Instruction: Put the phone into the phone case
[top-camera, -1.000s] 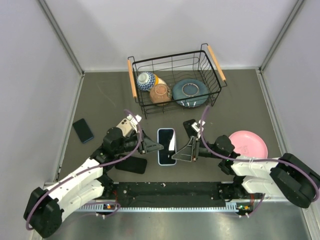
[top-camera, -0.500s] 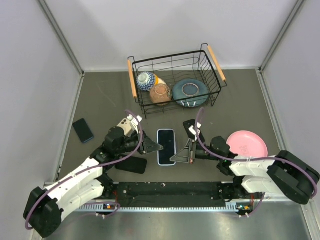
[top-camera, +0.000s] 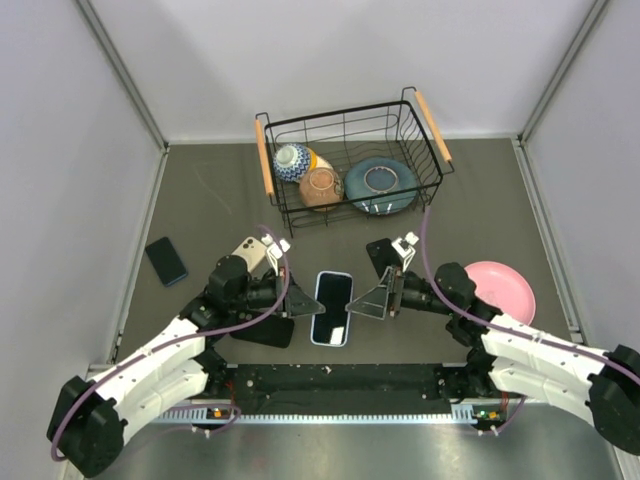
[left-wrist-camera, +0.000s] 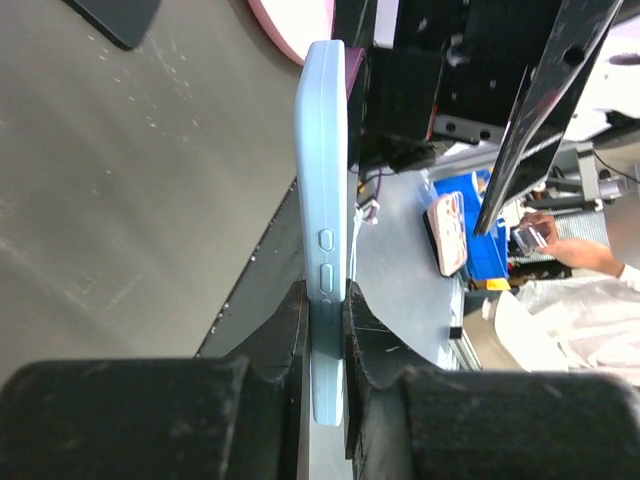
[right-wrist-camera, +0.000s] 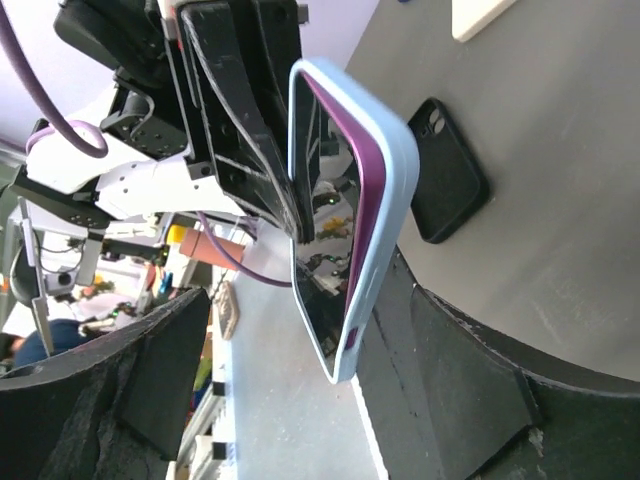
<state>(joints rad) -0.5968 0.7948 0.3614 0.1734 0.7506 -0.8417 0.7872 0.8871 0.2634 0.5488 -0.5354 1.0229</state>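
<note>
While the left gripper (top-camera: 298, 304) pinches the pale blue phone case (top-camera: 332, 308) between nearly closed jaws, the right gripper (top-camera: 372, 301) stands wide open, the case between its fingers. The right wrist view shows the purple phone (right-wrist-camera: 325, 230) inside it.

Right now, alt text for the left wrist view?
The left hand pinches a blue case edge-on, running up the middle of the frame with its side buttons facing the camera. Behind it are the dark table and, at the top edge, part of a pink plate.
</note>
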